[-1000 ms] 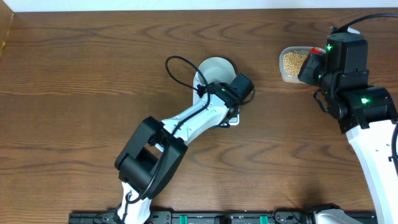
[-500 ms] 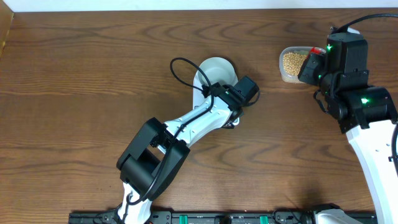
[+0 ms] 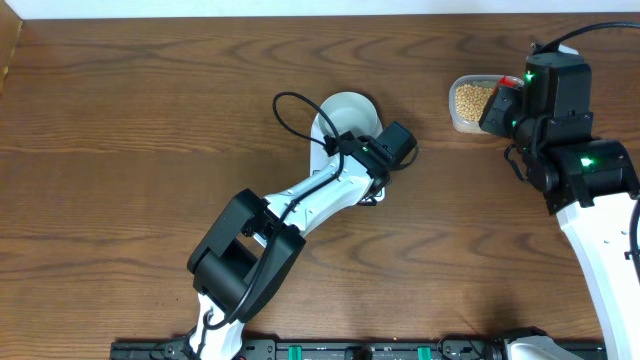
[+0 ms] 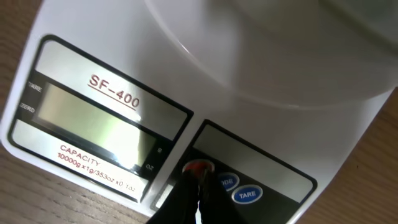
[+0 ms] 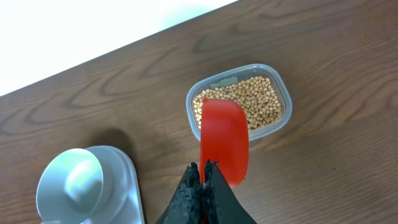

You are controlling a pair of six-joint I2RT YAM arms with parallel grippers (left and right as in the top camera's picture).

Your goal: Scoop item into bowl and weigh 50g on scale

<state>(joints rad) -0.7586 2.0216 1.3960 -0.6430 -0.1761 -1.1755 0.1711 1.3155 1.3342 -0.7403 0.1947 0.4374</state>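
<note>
My left arm reaches from the near edge of the surface (image 3: 150,120) and bends toward the middle, with its wrist low over the scale (image 4: 124,81). The left gripper (image 4: 198,186) is pinched shut with nothing in it, and its black tips sit right on the round red button (image 4: 200,168). The scale is a flat, smooth, white box with a grey screen (image 4: 93,118) and red letters. The bowl (image 3: 345,110) stands on top of it, and it is round, pale and shiny inside. My right arm stands tall on the right side, with its wrist tipped down over the far corner. The right gripper (image 5: 204,169) is closed tight on the handle of a red scoop (image 5: 224,140), which is smooth plastic with a curved front. The scoop hangs over the edge of a clear tub (image 5: 283,121) with round corners. The beans (image 5: 255,99) are in that tub. They are small, round and tan. The surface is dark brown wood with wavy lines.
</note>
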